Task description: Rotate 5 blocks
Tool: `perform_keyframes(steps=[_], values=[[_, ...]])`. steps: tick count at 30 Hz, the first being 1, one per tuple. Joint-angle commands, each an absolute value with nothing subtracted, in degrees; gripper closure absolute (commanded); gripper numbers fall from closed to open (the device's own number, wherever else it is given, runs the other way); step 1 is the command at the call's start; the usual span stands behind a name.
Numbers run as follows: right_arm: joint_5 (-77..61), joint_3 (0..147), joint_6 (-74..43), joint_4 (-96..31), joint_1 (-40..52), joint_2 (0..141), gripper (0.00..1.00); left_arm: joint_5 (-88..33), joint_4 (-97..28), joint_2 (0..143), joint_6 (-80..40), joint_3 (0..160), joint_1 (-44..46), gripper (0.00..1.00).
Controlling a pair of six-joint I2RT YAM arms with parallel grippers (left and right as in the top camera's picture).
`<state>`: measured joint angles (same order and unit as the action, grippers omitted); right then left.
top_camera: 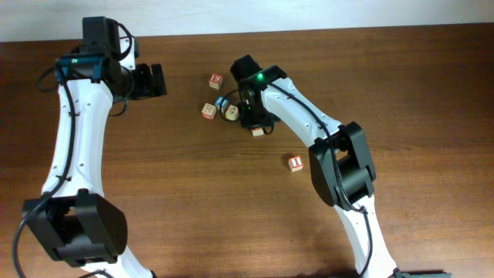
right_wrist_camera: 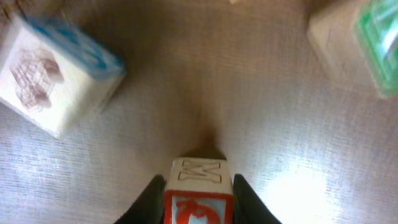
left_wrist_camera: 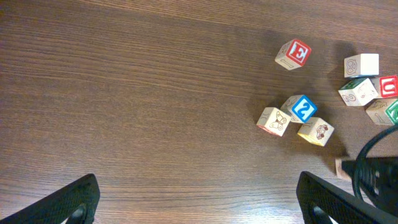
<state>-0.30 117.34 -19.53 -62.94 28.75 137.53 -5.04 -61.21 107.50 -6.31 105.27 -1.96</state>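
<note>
The right fingers (right_wrist_camera: pixel 146 205) pinch an M-faced block (right_wrist_camera: pixel 199 186) (lower part cut off); left fingers (left_wrist_camera: pixel 68 202) spread wide.

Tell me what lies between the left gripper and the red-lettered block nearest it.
Nothing. The overhead view shows only bare table between the open left gripper and the red-lettered block.
</note>
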Motion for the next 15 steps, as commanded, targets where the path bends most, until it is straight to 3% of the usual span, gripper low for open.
perform_keyframes(steps=[1,5,12,15], values=[[-5.7,117.4,-22.0,-69.9,28.5,136.2,0.79,-4.4,-61.3,107.8,-6.8,106.3,-2.1,0.0],[-5.7,115.1,-22.0,-79.3,28.6,136.2,0.78,-4.4,-61.3,107.8,-6.8,106.3,-2.2,0.01],[-5.4,110.5,-21.9,-82.1,28.5,136.2,0.78,-3.2,-61.4,107.8,-6.8,106.3,-2.2,0.01],[-5.4,110.9,-21.5,-83.3,28.4,136.2,0.63,-3.2,-61.4,107.8,-6.8,106.3,-2.1,0.01]])
